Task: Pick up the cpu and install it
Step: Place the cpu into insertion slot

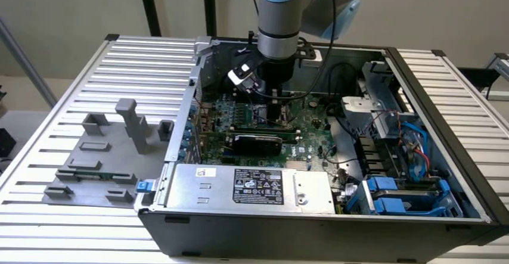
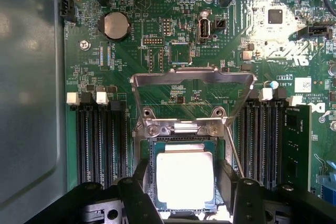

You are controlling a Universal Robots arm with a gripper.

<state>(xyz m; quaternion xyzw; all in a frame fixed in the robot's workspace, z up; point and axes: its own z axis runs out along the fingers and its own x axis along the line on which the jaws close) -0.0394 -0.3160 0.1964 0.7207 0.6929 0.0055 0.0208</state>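
The cpu (image 2: 185, 179), a small square chip with a pale silver top, lies level in the motherboard socket (image 2: 181, 141) in the wrist view. My gripper (image 2: 184, 182) straddles it, one black finger (image 2: 140, 174) beyond each of two opposite edges, open above the chip. The socket's metal load plate (image 2: 191, 77) stands flipped up behind it. In the exterior view the arm reaches straight down into the open computer case, with the gripper (image 1: 275, 120) low over the green motherboard (image 1: 314, 133); the chip is hidden under it there.
Memory slots (image 2: 100, 140) flank the socket, and a memory stick (image 2: 296, 145) stands in one. A dark card (image 1: 254, 140) and the silver power supply box (image 1: 250, 186) lie close to the gripper. Cables and drive bays (image 1: 397, 186) fill the case's right. A grey fixture (image 1: 104, 157) sits outside on the slatted table.
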